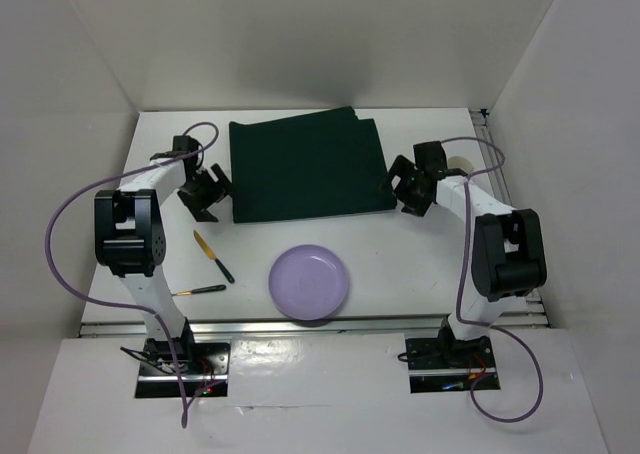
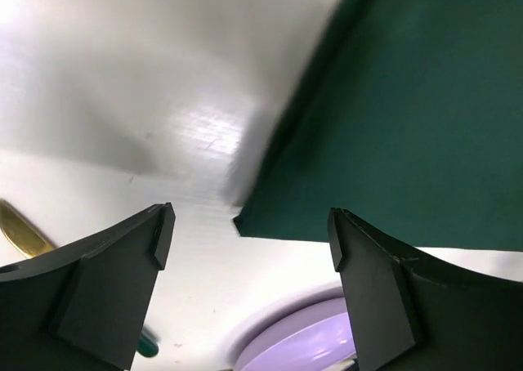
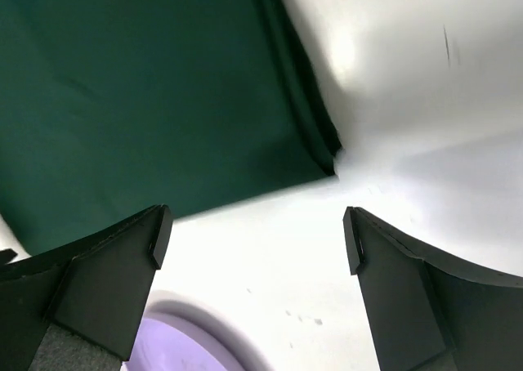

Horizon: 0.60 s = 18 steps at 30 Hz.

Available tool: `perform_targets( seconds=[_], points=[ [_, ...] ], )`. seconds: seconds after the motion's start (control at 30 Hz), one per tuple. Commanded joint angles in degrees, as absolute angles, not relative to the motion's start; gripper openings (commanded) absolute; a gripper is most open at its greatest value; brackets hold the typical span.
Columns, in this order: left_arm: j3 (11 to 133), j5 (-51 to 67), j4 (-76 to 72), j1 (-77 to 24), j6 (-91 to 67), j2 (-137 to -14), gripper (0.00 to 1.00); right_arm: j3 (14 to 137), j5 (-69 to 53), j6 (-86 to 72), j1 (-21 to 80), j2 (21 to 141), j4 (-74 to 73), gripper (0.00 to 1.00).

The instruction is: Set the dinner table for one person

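Plain white walls box the table [image 1: 420, 264] in on three sides: a back wall [image 1: 330, 34] straight across, a left wall [image 1: 50, 124] and a right wall [image 1: 590, 124] slanting outward toward me. The light is soft and even, coming from above, with only faint grey shadows. Up close, the matte top shows a bright sheen in patches. A metal rail [image 1: 330, 324] runs along the near edge, and a white shelf [image 1: 320, 394] sits in front of it.
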<state>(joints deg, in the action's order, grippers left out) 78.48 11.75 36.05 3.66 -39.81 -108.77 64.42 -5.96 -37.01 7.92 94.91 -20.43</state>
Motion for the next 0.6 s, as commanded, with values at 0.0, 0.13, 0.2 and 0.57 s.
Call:
perform_targets(
  seconds=[0.0,0.13,0.2,0.57],
  points=[
    [77.00,12.57,33.93,3.52,-42.19,-108.89,0.93,61.88,-8.00,-43.41,8.35,94.66,-16.54,0.99],
    [77.78,12.57,32.52,2.99,-41.66,-111.96,0.83,61.08,-7.22,-46.22,10.10,98.25,-13.45,0.99],
    [78.39,12.57,32.52,2.47,-41.66,-113.11,0.76,61.70,-6.15,-47.63,10.63,99.92,-12.31,0.99],
    [83.84,11.43,36.03,2.46,-39.47,-117.33,0.00,63.47,2.71,-51.68,14.50,106.45,-11.95,0.03]
  ],
)
